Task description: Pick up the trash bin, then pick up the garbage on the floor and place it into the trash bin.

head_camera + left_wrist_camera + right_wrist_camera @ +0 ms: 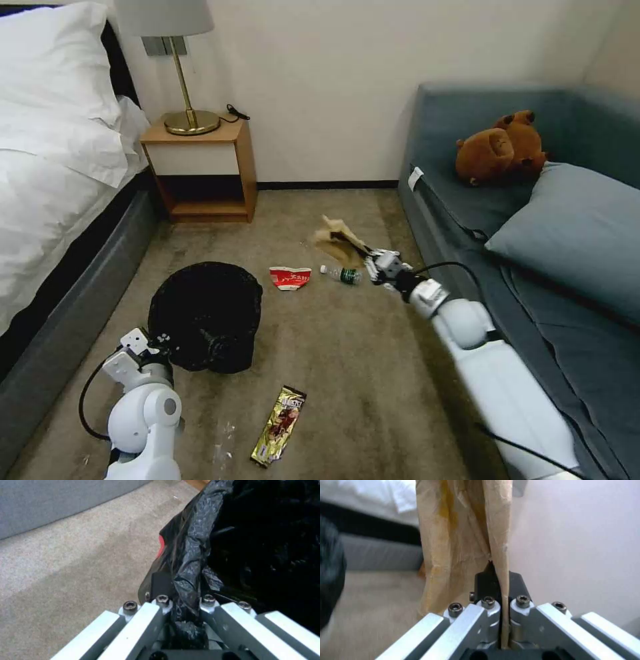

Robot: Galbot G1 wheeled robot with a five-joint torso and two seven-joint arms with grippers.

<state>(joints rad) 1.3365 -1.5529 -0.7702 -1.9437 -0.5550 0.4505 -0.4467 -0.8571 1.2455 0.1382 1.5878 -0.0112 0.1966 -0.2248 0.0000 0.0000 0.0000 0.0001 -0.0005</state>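
Note:
The trash bin (207, 313), lined with a crinkled black bag, is at the left of the carpet. My left gripper (163, 341) is shut on its near rim. The left wrist view shows that gripper (185, 597) pinching the bag of the trash bin (253, 542). My right gripper (370, 257) is raised over the carpet by the sofa, shut on the tan paper bag (339, 241). In the right wrist view the gripper (501, 580) clamps the tan paper bag (463, 530). On the floor lie a crushed red-and-white cup (290, 277), a small bottle (341, 273) and a brown-gold wrapper (280, 423).
A bed (53, 173) runs along the left. A wooden nightstand (200, 167) with a lamp (180, 67) stands at the back wall. A blue sofa (533, 220) with a cushion and a plush toy (503, 150) lines the right side.

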